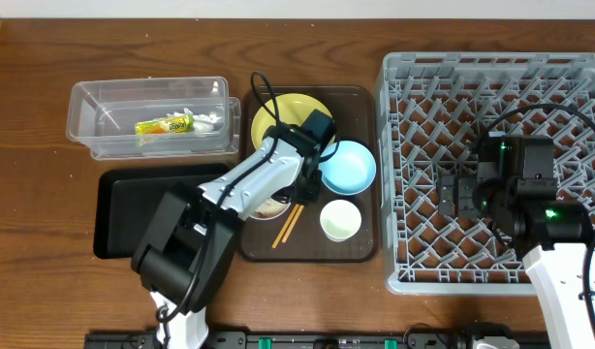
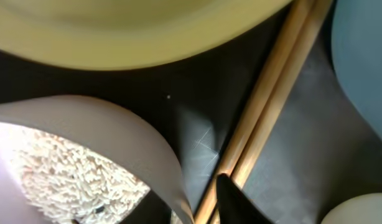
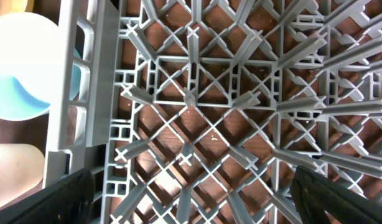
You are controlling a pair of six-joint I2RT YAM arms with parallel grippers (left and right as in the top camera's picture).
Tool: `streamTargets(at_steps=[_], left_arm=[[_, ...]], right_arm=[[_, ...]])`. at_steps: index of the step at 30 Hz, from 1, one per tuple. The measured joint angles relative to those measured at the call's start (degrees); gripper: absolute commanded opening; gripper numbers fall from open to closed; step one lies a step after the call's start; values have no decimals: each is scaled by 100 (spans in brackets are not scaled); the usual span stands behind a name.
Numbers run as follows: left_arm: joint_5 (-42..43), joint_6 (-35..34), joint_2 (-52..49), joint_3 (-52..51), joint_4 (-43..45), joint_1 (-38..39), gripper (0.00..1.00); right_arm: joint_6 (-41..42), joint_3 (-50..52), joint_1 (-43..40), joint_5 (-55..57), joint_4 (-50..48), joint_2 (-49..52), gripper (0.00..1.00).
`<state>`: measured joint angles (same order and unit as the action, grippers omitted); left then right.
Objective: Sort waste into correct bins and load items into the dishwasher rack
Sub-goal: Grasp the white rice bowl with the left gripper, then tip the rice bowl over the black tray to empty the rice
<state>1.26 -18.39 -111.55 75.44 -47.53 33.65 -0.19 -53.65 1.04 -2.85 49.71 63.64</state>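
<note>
On the brown serving tray (image 1: 360,250) lie the yellow plate (image 1: 278,111), light blue bowl (image 1: 348,165), small cup (image 1: 340,220), chopsticks (image 1: 288,225) and the white bowl (image 1: 271,206), which is mostly under my left arm. In the left wrist view the white bowl (image 2: 116,124) holds rice (image 2: 60,168). My left gripper (image 2: 194,199) straddles its rim, one finger inside and one outside over the chopsticks (image 2: 272,93), narrowed onto the rim. My right gripper (image 1: 459,191) hangs open and empty over the grey rack (image 1: 491,63). The wrapper (image 1: 164,124) and tissue (image 1: 205,119) lie in the clear tub (image 1: 94,97).
The black tray (image 1: 133,208) lies left of the serving tray, below the tub. The right wrist view shows the rack lattice (image 3: 191,99) and its left wall, with the blue bowl (image 3: 17,68) and cup (image 3: 13,168) beyond it.
</note>
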Motion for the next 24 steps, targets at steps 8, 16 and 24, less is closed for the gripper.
streamTargets(at_steps=[8, 16, 24], left_arm=[[-48, 24, 0, 0, -2, 0, 6], [-35, 31, 361, -11, -160, 0, 6], [238, 227, 1792, -31, -428, -337, 6]], right_arm=[[0, 0, -2, 0, 0, 0, 99], [0, 0, 0, 0, 17, 0, 99], [0, 0, 0, 0, 17, 0, 99]])
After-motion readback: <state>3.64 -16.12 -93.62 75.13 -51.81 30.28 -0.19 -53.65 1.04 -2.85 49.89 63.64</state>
